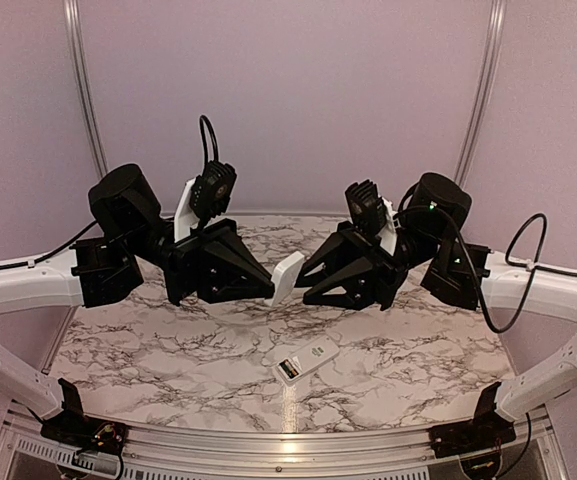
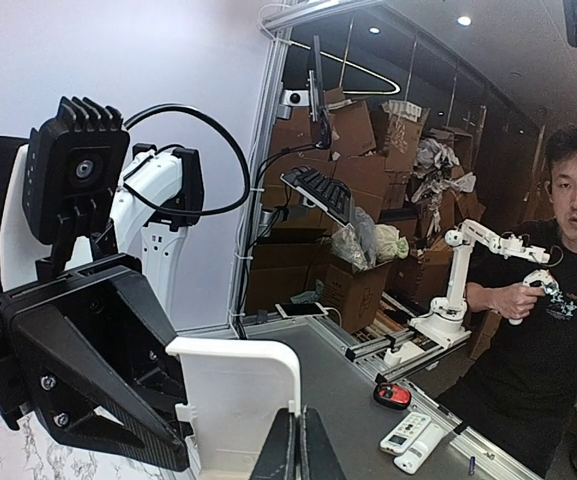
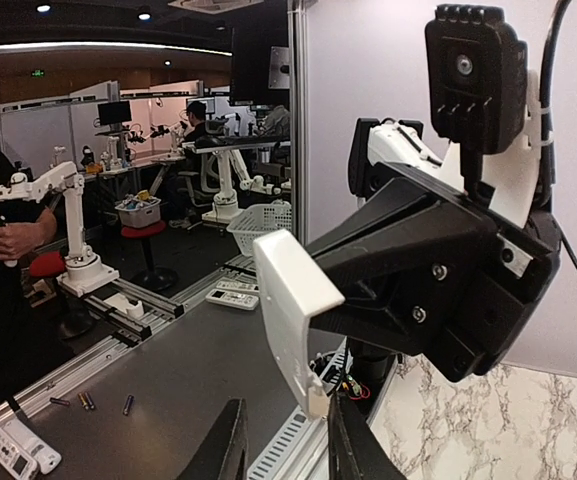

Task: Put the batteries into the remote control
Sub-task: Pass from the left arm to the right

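The remote control lies flat on the marble table, with a dark opening at its near end. The batteries are in view inside it. Above it, both arms meet in mid-air at a separate white cover piece. My left gripper is shut on the cover's edge, its fingers pressed together. The cover hangs on edge, tilted. My right gripper stands open around its lower end. The tab there is close to one of the fingers, and I cannot tell whether they touch.
Both arms hover over the table's middle, wrists level and facing each other. An aluminium frame rail runs along the near edge. Beyond the booth wall, the wrist views show another bench with spare remotes, boxes and a person.
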You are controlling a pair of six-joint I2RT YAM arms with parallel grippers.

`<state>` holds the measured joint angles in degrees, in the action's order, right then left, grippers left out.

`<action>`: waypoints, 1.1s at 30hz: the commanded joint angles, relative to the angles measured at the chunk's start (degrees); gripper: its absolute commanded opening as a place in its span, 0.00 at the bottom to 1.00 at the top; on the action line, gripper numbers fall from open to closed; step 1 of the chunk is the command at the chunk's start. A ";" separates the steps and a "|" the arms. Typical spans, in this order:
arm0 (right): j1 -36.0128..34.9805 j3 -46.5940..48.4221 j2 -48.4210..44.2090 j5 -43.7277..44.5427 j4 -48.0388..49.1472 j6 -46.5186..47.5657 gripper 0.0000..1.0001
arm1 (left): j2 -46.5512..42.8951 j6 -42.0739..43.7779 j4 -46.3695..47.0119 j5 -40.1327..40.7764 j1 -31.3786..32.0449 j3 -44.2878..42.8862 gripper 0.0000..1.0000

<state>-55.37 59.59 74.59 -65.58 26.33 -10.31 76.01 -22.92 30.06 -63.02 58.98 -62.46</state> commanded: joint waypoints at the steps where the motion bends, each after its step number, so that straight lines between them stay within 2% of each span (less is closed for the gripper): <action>1: -1.08 3.47 0.92 -1.97 0.05 0.30 0.25 | 1.33 -1.68 3.25 -0.89 0.26 0.93 0.00; 10: -1.49 4.13 1.08 -2.51 0.77 -0.53 0.19 | 2.21 -2.68 5.13 -1.41 0.26 1.36 0.00; 13: -1.49 4.05 1.14 -2.72 0.50 -0.52 0.13 | 2.08 -2.59 5.01 -0.90 0.18 1.53 0.00; 17: -1.49 4.41 1.75 -3.03 -0.11 -1.16 0.00 | 1.83 -1.74 3.25 1.13 -0.40 1.53 0.00; 18: -1.49 4.70 1.99 -3.20 -0.40 -1.33 0.00 | 1.67 -1.41 2.64 1.60 -0.63 1.59 0.02; 19: -1.49 4.81 2.15 -3.30 -0.74 -1.49 0.00 | 1.34 -1.09 2.12 2.15 -0.89 1.74 0.07; 23: -1.36 5.27 2.22 -2.14 -3.06 -2.37 0.00 | -0.98 3.59 -4.40 6.50 -1.89 1.94 0.46; 27: 0.00 5.23 1.97 2.20 -9.81 -3.19 0.00 | -5.62 14.17 -17.51 16.64 -2.44 1.52 0.76; 30: 1.96 3.41 1.95 5.04 -14.67 -6.21 0.00 | -10.33 19.36 -22.86 26.99 -3.05 3.06 0.97; 33: 3.04 0.65 2.38 7.26 -20.19 -8.13 0.00 | -15.03 20.53 -24.23 42.25 -3.08 7.25 0.99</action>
<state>-53.95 62.57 76.23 -62.96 15.90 -14.81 66.72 -8.75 13.30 -41.47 56.34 -59.22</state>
